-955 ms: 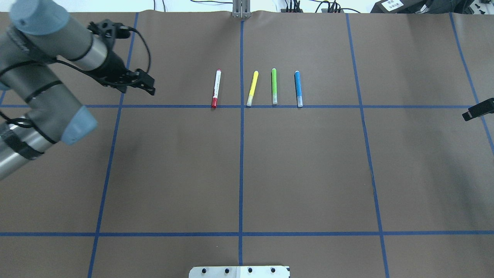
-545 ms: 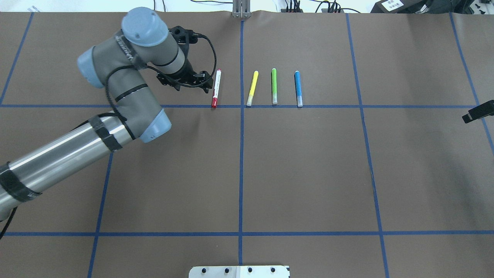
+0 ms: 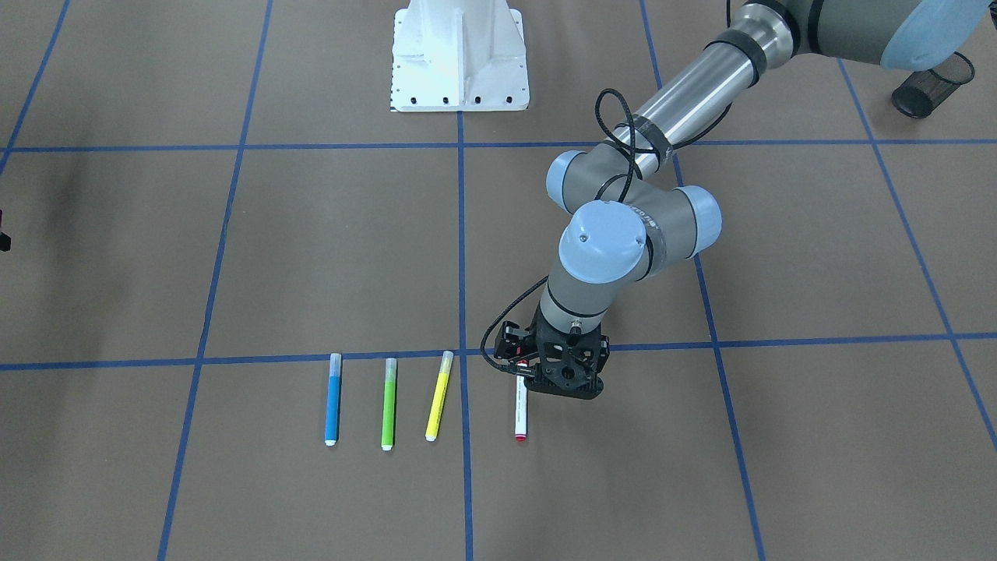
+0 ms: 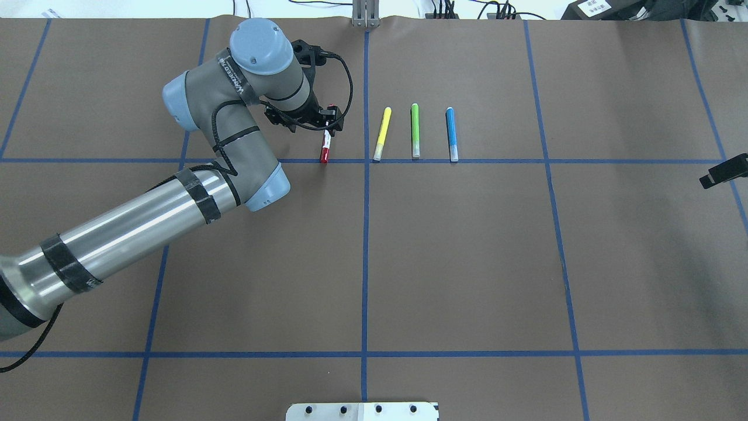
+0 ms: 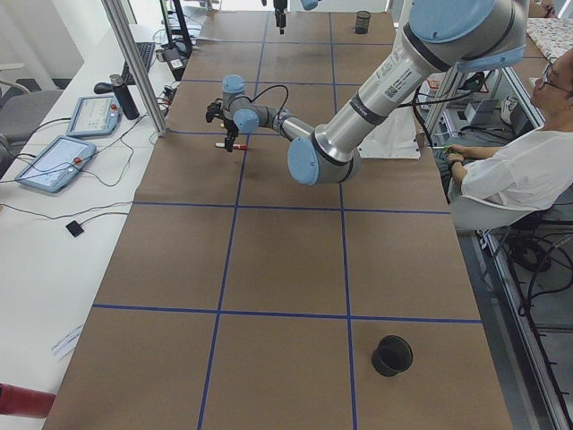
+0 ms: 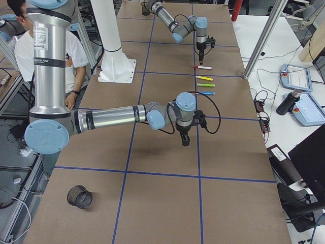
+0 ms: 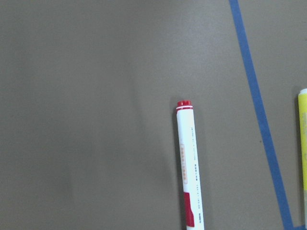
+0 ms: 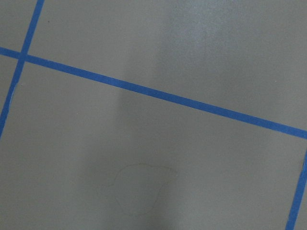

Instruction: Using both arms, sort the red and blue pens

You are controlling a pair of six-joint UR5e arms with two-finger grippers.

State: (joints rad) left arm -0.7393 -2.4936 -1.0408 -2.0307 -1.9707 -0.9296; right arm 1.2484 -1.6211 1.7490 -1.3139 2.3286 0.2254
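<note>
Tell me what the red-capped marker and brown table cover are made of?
Red-capped marker: probably smooth plastic, faintly glossy white printed barrel, red moulded end. Table cover: seemingly matte brown paper or thin sheet, its far edge slightly wavy; uncertain.

In the overhead view, the red marker (image 4: 325,151), white-barrelled, lies flat at 11 o'clock from centre, with its cap toward 6 o'clock. The blue highlighter (image 4: 451,134) lies parallel to it at 1 o'clock. The left arm (image 4: 134,228) reaches in from 8 o'clock, its wrist above the marker. The right arm (image 6: 111,117) hangs at 3 o'clock.
</note>
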